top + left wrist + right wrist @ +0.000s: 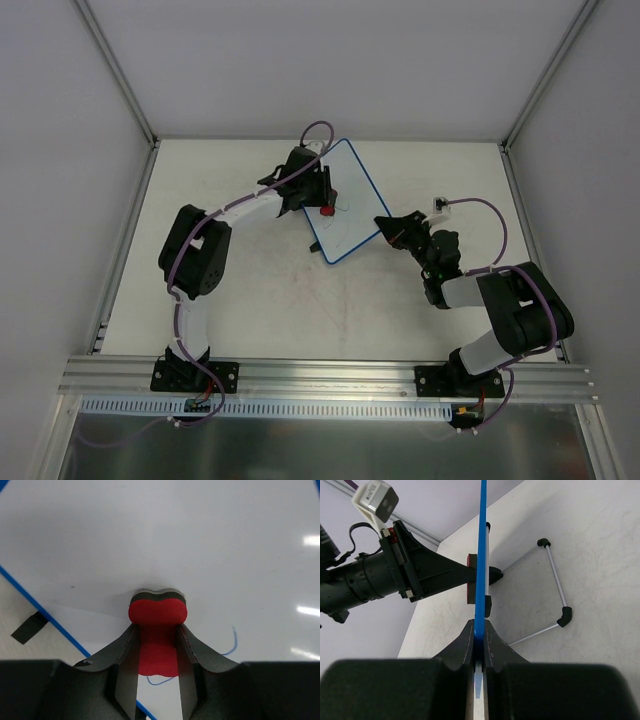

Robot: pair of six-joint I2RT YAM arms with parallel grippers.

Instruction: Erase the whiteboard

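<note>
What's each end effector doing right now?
Left end effector: closed on the red eraser, held against the whiteboard.
Right end effector: closed on the whiteboard's edge.

From where I stand I count one table [250,310] and two arms bolted along its near edge: one left arm [195,255] and one right arm [515,310]. That makes two grippers, the left gripper [156,630] and the right gripper [478,630], each with two fingers [117,655]. There is one whiteboard [350,190], one red eraser [327,210], and one bent wire stand [555,580].
</note>
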